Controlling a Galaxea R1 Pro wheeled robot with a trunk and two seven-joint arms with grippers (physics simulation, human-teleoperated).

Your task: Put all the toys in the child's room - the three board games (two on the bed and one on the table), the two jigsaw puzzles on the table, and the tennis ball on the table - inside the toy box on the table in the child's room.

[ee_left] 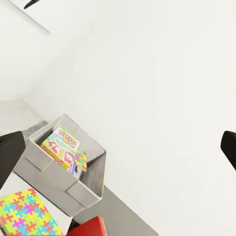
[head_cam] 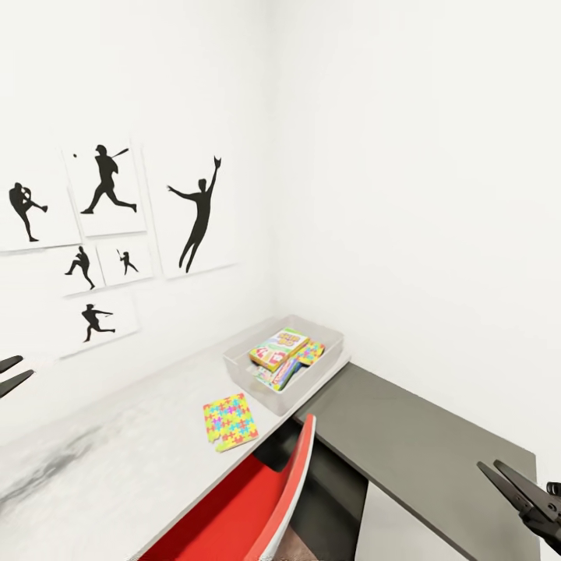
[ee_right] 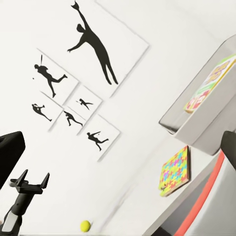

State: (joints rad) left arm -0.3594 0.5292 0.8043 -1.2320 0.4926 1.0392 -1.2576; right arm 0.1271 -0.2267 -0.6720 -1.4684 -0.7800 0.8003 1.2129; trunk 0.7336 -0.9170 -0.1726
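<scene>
A: One puzzle point(head_cam: 231, 421) is lying on the table point(head_cam: 117, 460) beside the box point(head_cam: 285, 360) holding games point(head_cam: 279, 347); both grippers' jaws are gaping, empty.
B: Left wrist?
A: Same box point(ee_left: 66, 169).
B: Right wrist?
A: Ball point(ee_right: 85, 225) is sitting well apart.

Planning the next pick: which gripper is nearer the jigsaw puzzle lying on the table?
Left, roughly. The left gripper hangs off to the left of the jigsaw puzzle; the right gripper is farther, over the dark cabinet.

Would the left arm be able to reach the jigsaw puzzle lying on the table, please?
Probably yes: the jigsaw puzzle lies flat on the table beside the toy box, nothing on it. The open left gripper is apart from it, and the red chair stands lower.
</scene>
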